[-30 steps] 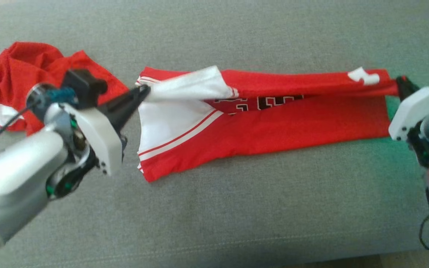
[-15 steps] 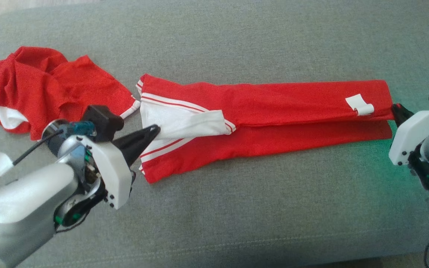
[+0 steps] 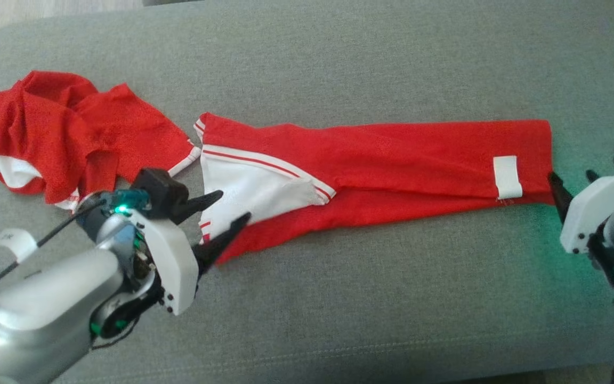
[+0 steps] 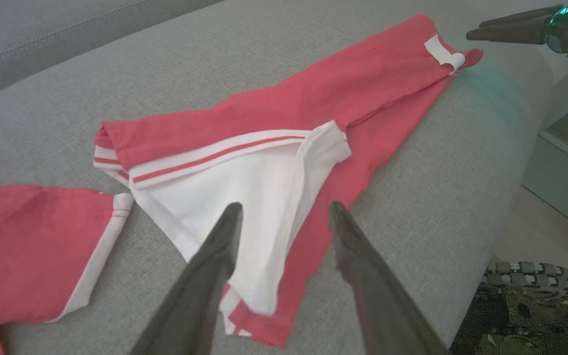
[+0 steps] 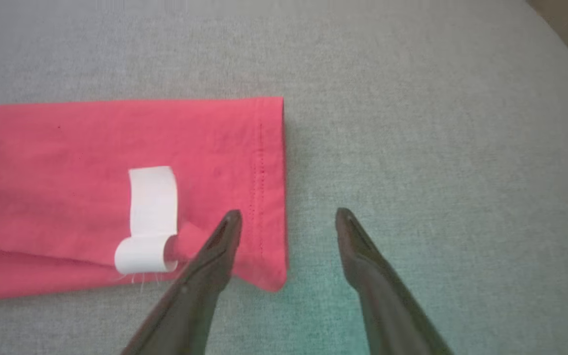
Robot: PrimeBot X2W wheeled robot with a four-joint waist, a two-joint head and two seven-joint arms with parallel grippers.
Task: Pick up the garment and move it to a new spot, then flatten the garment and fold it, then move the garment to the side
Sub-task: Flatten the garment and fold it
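Red garment [image 3: 392, 154] lies folded long on the grey sofa [image 3: 339, 320]; head view shows another crumpled heap [image 3: 56, 128] beside it. Left gripper [image 3: 235, 204], right gripper [image 5: 289, 212]: jaws open, empty.

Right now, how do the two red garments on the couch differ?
1. The folded garment lies flat in a long strip; the crumpled garment is bunched in a heap.
2. The folded garment stretches across the middle of the couch; the crumpled garment sits toward its left end.
Shared: both are red with white trim.
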